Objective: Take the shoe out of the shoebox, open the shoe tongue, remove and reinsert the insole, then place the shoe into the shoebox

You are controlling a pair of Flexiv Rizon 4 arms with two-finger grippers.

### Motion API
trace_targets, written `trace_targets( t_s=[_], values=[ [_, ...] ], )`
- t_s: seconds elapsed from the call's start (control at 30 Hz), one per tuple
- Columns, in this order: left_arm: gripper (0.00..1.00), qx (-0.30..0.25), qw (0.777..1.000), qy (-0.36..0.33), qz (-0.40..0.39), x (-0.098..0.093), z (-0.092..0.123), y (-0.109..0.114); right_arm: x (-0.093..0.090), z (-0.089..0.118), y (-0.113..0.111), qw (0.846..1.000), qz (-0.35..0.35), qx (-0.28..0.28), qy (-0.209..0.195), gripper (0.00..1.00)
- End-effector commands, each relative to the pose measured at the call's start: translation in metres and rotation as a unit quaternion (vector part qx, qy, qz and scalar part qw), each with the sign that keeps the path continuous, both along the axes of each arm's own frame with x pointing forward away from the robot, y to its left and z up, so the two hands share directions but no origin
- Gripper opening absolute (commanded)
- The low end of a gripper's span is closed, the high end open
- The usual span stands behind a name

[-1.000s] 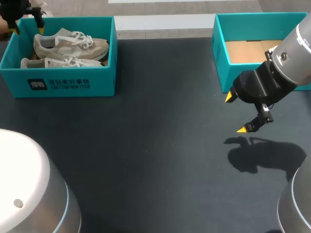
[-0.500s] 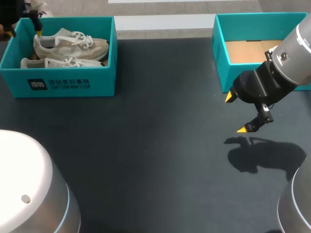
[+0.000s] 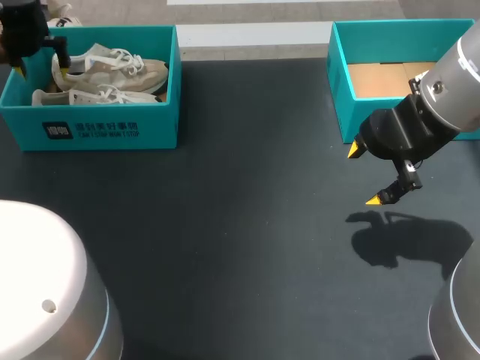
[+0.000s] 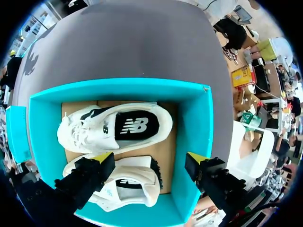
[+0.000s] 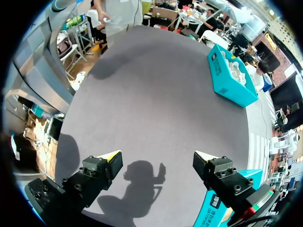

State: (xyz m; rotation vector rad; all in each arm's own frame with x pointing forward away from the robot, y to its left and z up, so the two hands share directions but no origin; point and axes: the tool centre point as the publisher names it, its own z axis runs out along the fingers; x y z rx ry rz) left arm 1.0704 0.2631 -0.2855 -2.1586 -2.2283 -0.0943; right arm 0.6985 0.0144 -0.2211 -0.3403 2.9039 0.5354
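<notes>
open-topped shoebox (image 3: 90, 129), teal walls around shoes (image 3: 112, 66)

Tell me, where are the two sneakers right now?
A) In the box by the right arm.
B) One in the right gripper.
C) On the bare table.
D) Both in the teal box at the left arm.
D: both sneakers lie side by side in the teal box under the open left gripper; the right gripper is empty, and the other box shows only cardboard.

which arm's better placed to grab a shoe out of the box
Left. The left gripper hangs open directly over the shoebox, above the two sneakers; the right gripper hangs open over bare table, far from them.
</notes>
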Motion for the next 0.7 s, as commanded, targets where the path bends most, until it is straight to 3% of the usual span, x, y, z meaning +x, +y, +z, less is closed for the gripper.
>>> trace_targets(
  t_s=[0.03, 0.13, 0.2, 0.27, 0.37, 0.53, 0.7],
  values=[
    [0.93, 0.004, 1.0, -0.018, 0.001, -0.012, -0.01, 0.002, 0.0, -0.001, 0.001, 1.0, -0.001, -0.001, 0.0, 1.0],
    [0.93, 0.002, 1.0, -0.013, 0.001, -0.014, -0.018, 0.002, 0.0, -0.001, 0.001, 1.0, -0.001, -0.001, 0.0, 1.0],
    [0.87, 0.005, 1.0, -0.014, 0.006, -0.014, -0.023, 0.004, 0.0, -0.001, 0.001, 1.0, -0.001, -0.001, 0.0, 1.0],
    [0.51, 0.009, 1.0, -0.013, 0.011, -0.016, -0.025, 0.006, 0.0, -0.001, 0.001, 1.0, -0.001, -0.001, 0.0, 1.0],
    [0.59, 0.011, 1.0, -0.007, 0.015, -0.019, -0.029, 0.009, 0.0, -0.001, 0.001, 1.0, -0.001, -0.001, 0.0, 1.0],
    [0.55, 0.012, 1.0, 0.01, 0.025, -0.024, -0.039, 0.014, 0.0, -0.001, 0.001, 1.0, -0.001, -0.001, 0.0, 1.0],
    [0.61, 0.013, 0.999, 0.018, 0.032, -0.028, -0.043, 0.02, 0.0, -0.001, 0.001, 1.0, -0.001, -0.001, 0.0, 1.0]
  ],
)
